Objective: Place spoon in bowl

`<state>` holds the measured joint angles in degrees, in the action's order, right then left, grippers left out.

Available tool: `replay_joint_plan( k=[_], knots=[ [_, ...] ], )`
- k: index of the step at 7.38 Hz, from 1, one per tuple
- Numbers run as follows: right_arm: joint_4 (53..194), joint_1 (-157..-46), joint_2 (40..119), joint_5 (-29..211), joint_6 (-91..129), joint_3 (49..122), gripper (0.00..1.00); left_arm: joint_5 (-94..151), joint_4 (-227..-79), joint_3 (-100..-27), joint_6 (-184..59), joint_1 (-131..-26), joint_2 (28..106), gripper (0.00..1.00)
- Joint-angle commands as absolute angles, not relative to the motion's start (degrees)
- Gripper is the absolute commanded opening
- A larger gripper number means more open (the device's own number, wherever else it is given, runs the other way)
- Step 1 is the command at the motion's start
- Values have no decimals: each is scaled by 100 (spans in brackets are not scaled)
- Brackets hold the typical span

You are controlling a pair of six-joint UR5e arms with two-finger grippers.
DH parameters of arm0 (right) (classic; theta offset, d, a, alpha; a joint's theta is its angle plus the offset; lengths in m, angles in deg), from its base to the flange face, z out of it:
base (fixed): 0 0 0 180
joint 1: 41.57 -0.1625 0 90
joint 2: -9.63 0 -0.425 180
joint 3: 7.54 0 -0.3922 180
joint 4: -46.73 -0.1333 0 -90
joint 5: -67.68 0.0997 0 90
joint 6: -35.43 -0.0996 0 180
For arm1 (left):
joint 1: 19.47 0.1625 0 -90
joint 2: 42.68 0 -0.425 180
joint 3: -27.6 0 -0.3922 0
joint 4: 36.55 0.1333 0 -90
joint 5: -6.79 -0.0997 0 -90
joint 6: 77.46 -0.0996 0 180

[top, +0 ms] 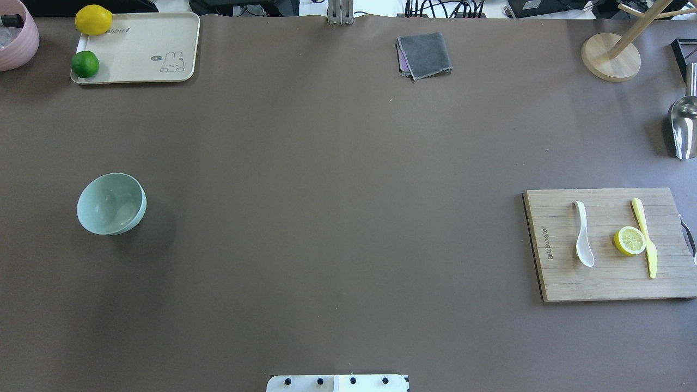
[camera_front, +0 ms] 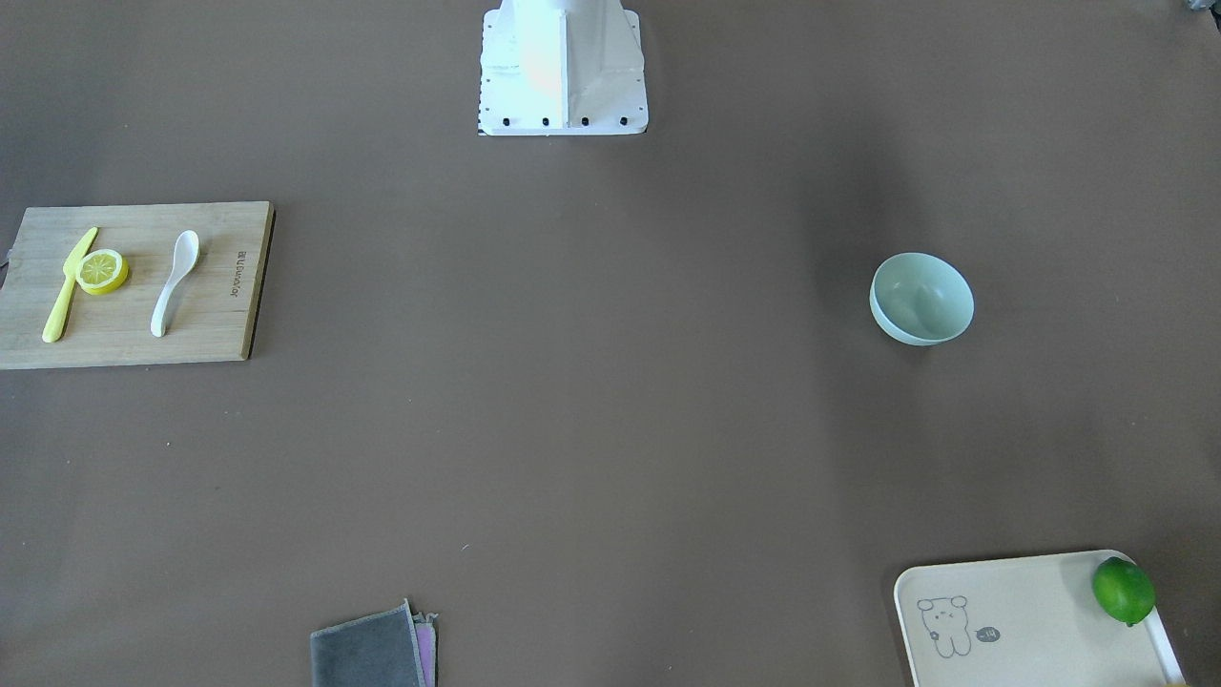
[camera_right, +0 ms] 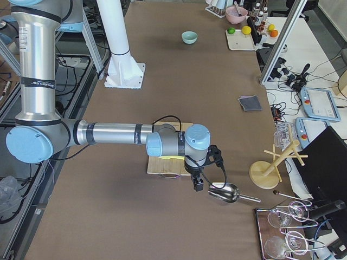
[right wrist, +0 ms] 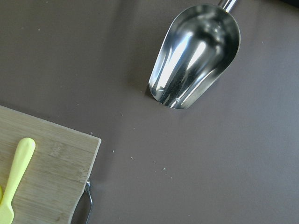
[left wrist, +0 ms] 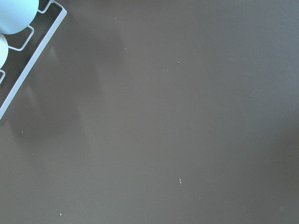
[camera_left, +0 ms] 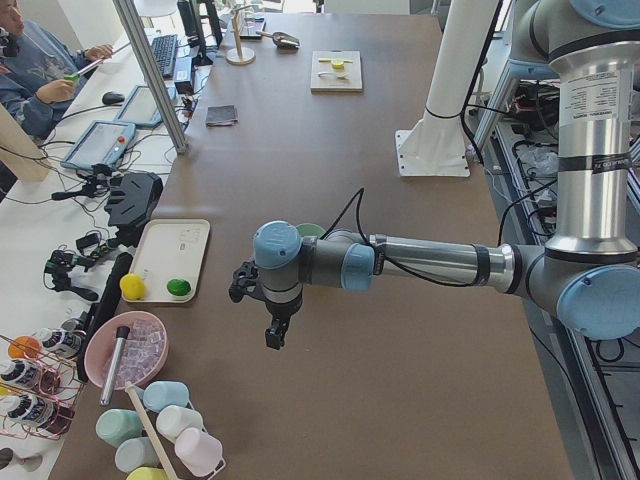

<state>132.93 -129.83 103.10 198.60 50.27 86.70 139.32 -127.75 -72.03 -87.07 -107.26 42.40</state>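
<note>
The white spoon [camera_front: 175, 281] lies on a wooden cutting board [camera_front: 215, 324] on the robot's right side, also in the overhead view [top: 582, 234]. The mint-green bowl [camera_front: 921, 299] stands upright and empty on the table on the robot's left side [top: 111, 203]. The left gripper [camera_left: 274, 335] shows only in the exterior left view, hanging above the table near the bowl. The right gripper [camera_right: 198, 184] shows only in the exterior right view, above the board's outer end. I cannot tell whether either is open or shut. Neither wrist view shows fingers.
A yellow knife [top: 644, 237] and lemon slice [top: 630, 240] lie beside the spoon. A metal scoop [right wrist: 195, 56] lies past the board. A cream tray [top: 141, 51] holds a lime [top: 85, 63] and lemon [top: 93, 19]. A grey cloth [top: 425, 55] lies at the far edge.
</note>
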Motion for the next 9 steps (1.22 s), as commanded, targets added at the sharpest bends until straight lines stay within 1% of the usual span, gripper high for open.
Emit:
replay_joint_plan(
  k=[1,9],
  knots=[
    [13295,-12981,10253,19872,5064,8659,100,13924,-12778,-7242,-8695,-10727,4196,98],
    [13295,-12990,10411,19969,5064,8712,100,13995,-12796,-7304,-8704,-10727,4117,98]
  ],
)
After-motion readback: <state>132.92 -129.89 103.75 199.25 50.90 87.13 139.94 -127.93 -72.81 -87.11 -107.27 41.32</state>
